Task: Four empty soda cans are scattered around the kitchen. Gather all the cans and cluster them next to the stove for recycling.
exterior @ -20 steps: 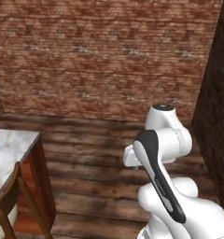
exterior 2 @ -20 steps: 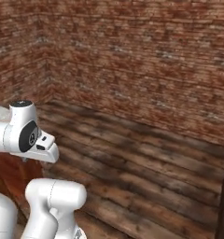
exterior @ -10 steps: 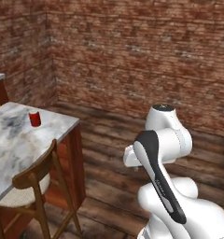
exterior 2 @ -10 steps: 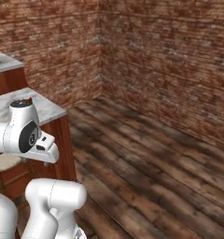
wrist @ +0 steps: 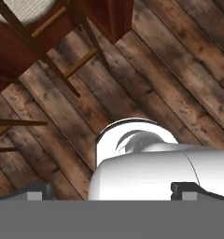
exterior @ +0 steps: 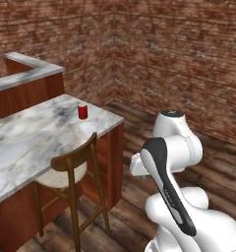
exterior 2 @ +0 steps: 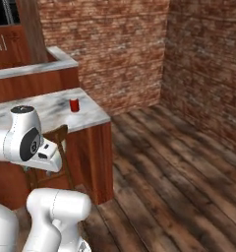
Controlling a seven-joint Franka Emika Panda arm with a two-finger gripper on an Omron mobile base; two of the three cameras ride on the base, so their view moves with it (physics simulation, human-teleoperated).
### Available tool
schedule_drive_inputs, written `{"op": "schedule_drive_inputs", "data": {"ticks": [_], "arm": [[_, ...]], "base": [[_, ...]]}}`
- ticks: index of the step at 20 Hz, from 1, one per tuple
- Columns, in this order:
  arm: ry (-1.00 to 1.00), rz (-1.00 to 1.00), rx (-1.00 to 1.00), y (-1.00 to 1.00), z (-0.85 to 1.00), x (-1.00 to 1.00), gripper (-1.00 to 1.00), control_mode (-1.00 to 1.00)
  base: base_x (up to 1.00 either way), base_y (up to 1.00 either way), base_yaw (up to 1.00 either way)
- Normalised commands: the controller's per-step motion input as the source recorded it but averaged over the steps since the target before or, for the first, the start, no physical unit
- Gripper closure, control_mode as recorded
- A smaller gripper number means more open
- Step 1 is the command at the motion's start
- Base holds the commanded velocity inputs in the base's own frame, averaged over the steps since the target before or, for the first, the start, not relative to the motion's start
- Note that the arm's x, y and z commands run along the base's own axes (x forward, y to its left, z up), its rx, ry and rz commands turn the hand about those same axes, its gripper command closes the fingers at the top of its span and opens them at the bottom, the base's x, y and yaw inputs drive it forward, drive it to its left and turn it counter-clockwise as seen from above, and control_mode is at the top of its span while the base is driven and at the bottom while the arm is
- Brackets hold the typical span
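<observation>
One red soda can (exterior: 82,111) stands upright near the far corner of a marble-topped island (exterior: 26,142). From the right base view the same soda can (exterior 2: 74,105) stands near the island's right end (exterior 2: 93,118). My arm is folded close over the base, well short of the can. In the hand view my gripper (wrist: 112,191) points down at the wooden floor, open, its fingertips (wrist: 37,191) far apart and holding nothing. The stove is out of view.
A wooden chair (exterior: 66,170) with a pale seat is tucked under the island, its legs (wrist: 62,51) near my hand. A raised ledge (exterior: 26,74) backs the island. Brick walls (exterior: 179,54) enclose the corner. Plank floor (exterior 2: 179,167) lies to the right.
The base has turned, so the whole picture shifted: the island, chair and red can have come further into view and moved toward the middle. The arm keeps its folded pose, gripper still open.
</observation>
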Motion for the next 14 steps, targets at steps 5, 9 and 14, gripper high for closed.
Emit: {"op": "schedule_drive_inputs", "data": {"ticks": [5,9,14], "arm": [[0.00,0.00,0.00,0.00,0.00,0.00,-1.00,1.00],[0.00,0.00,0.00,0.00,0.00,0.00,-1.00,1.00],[0.00,0.00,0.00,0.00,0.00,0.00,-1.00,1.00]], "base": [[0.33,-0.13,0.42],[0.67,-0.27,0.26],[0.59,-0.42,0.25]]}}
